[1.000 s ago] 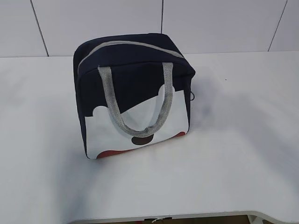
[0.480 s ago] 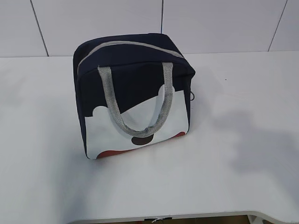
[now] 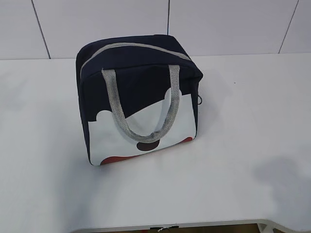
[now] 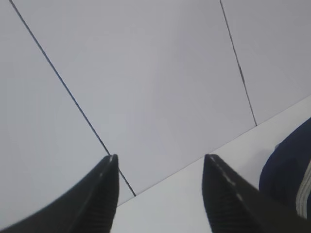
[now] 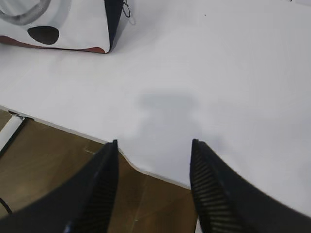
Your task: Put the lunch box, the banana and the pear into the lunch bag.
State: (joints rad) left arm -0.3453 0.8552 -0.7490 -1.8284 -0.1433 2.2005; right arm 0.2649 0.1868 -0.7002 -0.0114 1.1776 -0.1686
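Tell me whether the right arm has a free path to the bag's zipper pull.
Probably yes. The right gripper is open over bare table, and nothing lies between it and the pull at the bag's corner.

Your left claw (image 4: 160,194) is raised and tipped upward, its two dark ribbed fingers (image 4: 99,196) spread apart with nothing between them. Your right claw (image 5: 153,189) points downward, hanging in the air with its fingers (image 5: 211,194) likewise parted and empty, their ridged inner pads facing each other across a wide gap. Neither arm shows in the exterior view, so you cannot read the rest of their pose from there.
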